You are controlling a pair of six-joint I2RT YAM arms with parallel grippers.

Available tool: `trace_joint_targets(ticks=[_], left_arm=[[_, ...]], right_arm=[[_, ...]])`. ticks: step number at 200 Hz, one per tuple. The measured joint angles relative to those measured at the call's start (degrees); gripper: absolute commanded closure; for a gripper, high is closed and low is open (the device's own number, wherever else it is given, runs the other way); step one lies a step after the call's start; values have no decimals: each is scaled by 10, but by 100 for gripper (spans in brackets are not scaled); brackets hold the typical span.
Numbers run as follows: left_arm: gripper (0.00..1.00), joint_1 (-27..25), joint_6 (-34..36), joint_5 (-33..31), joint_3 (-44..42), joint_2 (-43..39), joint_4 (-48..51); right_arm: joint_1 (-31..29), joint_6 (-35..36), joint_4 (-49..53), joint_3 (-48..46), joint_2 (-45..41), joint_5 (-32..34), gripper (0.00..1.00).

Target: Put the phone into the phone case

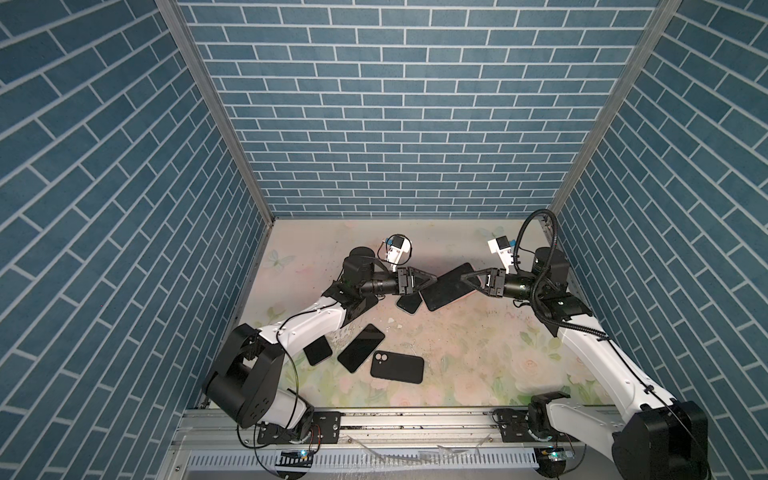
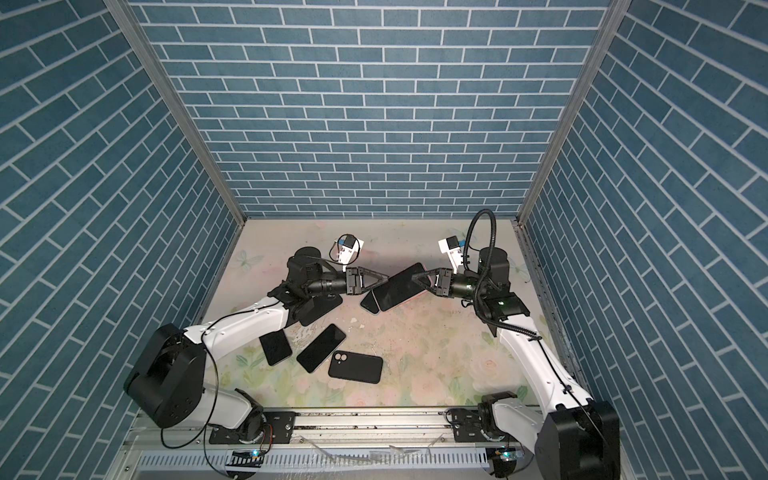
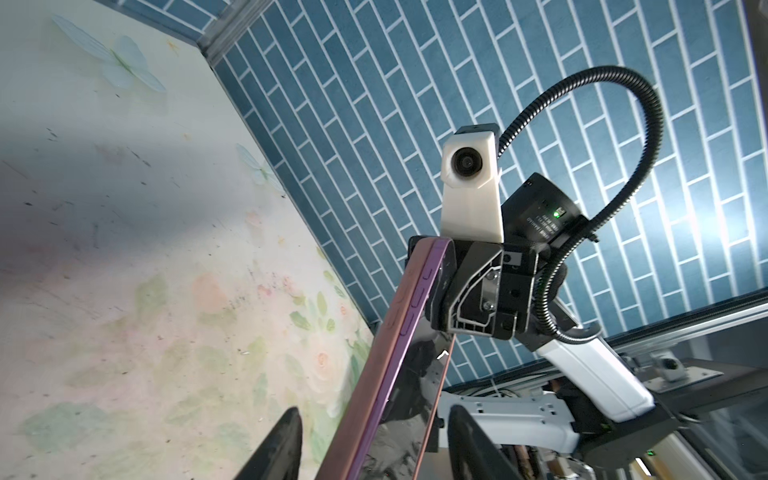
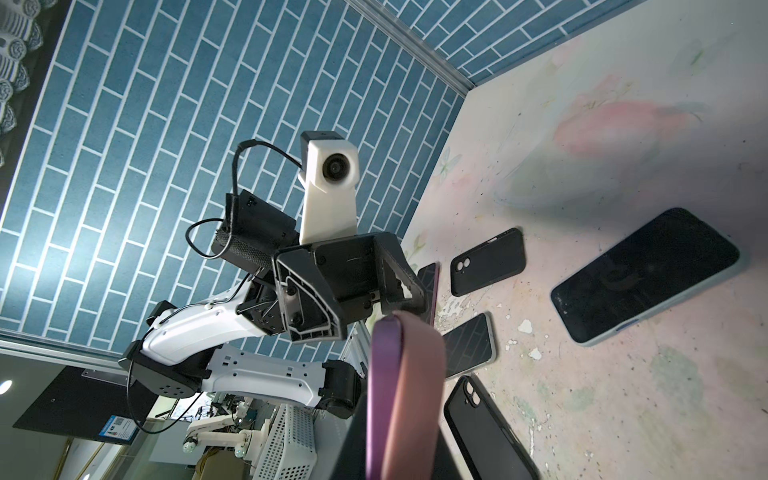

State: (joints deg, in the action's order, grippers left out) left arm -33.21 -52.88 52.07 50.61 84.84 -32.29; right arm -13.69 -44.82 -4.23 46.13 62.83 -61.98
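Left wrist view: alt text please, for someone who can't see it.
A purple phone backed by a pink case runs edge-on away from the camera, between the left gripper's open fingers. The right gripper clamps its far end above the floral table.

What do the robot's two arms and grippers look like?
The left arm and right arm have white shells between bulky black joints. The left gripper and right gripper are black, with open-framed triangular fingers. Each wrist carries a white-housed camera. A black corrugated hose loops above the right arm.
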Motion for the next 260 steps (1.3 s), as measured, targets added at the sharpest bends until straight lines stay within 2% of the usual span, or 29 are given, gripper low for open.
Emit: trace_joint_targets(ticks=[44,96,136,169,187,222,260], left_arm=[[60,-20,-30,25,5,21,-34],[77,-17,-88,42,5,41,-109],[90,-15,-114,55,5,52,-146],[93,-21,-118,55,7,52,-153],[94,-23,-117,53,6,52,-138],[95,-24,-104,45,6,52,-135],[95,-26,-97,45,10,58,-133]], right_arm=[[0,-20,-37,0,11,-17,100],[7,-28,-62,0,22,-34,100],[13,-30,-67,0,30,-36,80],[11,-22,-70,0,35,-17,58],[8,-29,-77,5,38,-11,53],[8,-44,-100,20,56,-3,53],[8,-55,-120,22,69,8,65]])
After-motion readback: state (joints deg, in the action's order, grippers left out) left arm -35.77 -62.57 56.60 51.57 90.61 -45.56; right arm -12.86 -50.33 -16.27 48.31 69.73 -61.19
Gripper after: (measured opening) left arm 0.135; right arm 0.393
